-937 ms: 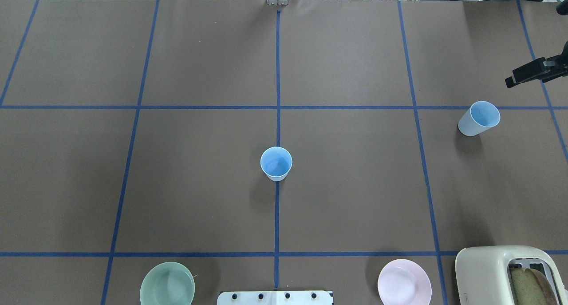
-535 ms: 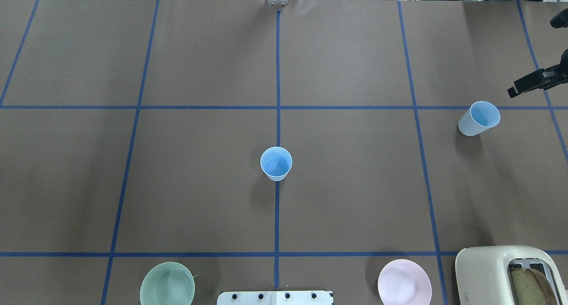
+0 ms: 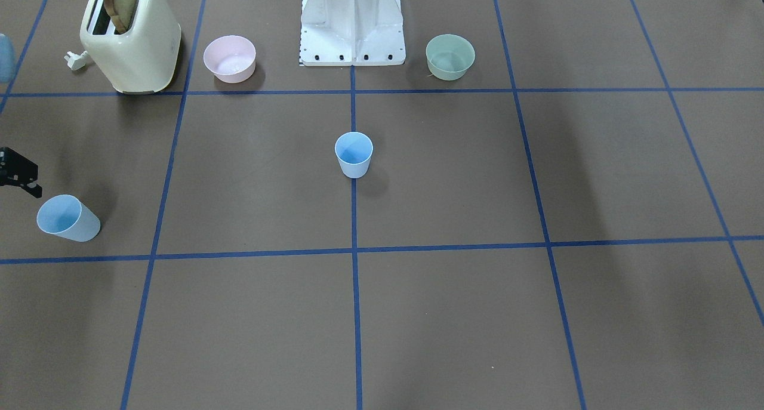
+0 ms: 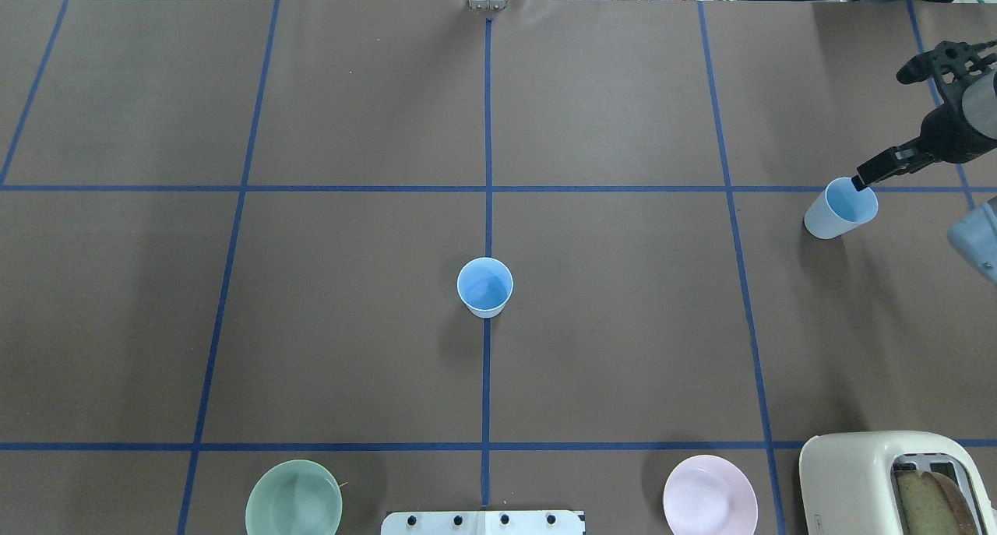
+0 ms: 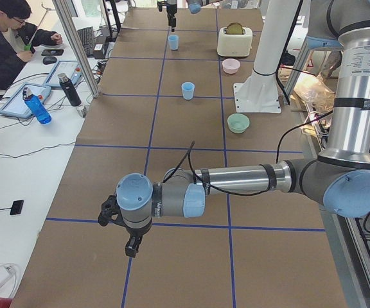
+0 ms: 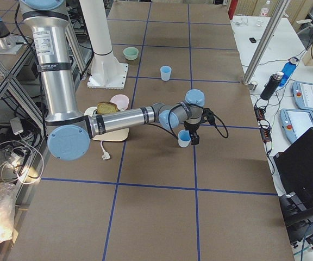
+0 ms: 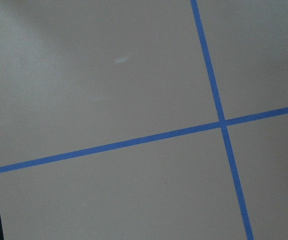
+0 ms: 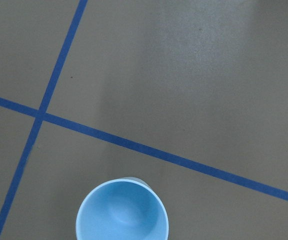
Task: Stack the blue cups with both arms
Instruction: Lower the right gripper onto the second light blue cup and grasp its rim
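One blue cup [image 4: 484, 286] stands upright at the table's centre, on the middle tape line; it also shows in the front view [image 3: 354, 153]. The second blue cup [image 4: 832, 214] stands upright near the table's right edge and sits at the bottom of the right wrist view [image 8: 122, 212]. My right gripper [image 4: 880, 130] is open and empty. It hovers just beyond this cup, with one fingertip [image 4: 859, 181] over the far rim. My left gripper [image 5: 126, 232] shows only in the exterior left view, far off to the left above bare table. I cannot tell whether it is open or shut.
A cream toaster [image 4: 872, 473] holding a bread slice stands at the near right. A pink bowl [image 4: 709, 494] and a pale green bowl [image 4: 294, 498] flank the white mounting base [image 4: 483, 522]. An operator sits at a side desk [image 5: 8, 38].
My right gripper has come in from the right edge toward the right-hand cup, and its lower finger now reaches the cup's rim. Neither cup has moved.
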Controlling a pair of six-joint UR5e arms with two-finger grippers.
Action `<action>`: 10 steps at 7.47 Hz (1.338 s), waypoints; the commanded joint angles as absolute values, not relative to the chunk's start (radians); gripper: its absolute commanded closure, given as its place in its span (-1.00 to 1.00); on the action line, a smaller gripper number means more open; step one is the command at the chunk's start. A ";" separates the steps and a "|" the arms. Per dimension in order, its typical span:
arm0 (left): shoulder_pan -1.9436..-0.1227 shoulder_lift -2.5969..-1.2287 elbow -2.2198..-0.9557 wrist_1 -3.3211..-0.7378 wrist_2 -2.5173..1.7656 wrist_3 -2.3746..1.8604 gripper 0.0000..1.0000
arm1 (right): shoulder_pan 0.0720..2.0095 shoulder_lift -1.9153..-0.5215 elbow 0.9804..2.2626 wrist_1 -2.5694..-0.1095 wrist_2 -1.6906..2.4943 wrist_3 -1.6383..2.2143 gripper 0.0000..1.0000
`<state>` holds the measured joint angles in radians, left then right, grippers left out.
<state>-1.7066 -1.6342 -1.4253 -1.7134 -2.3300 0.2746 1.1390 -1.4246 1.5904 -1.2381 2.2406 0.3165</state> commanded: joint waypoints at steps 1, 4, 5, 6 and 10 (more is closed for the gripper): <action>-1.706 -1.632 -1.422 -1.724 -2.330 0.275 -0.98 | 1.129 -1.419 1.543 -1.215 2.238 0.314 -0.46; -1.706 -1.632 -1.417 -1.732 -2.330 0.275 -0.98 | 1.112 -1.420 1.542 -1.215 2.240 0.310 1.00; -1.706 -1.631 -1.414 -1.752 -2.330 0.273 -0.98 | 1.106 -1.422 1.540 -1.215 2.240 0.311 1.00; -1.704 -1.629 -1.414 -1.752 -2.330 0.273 -0.98 | 1.106 -1.420 1.543 -1.213 2.240 0.313 1.00; -1.704 -1.617 -1.417 -1.752 -2.330 0.265 -0.98 | 1.140 -1.372 1.620 -1.216 2.334 0.331 1.00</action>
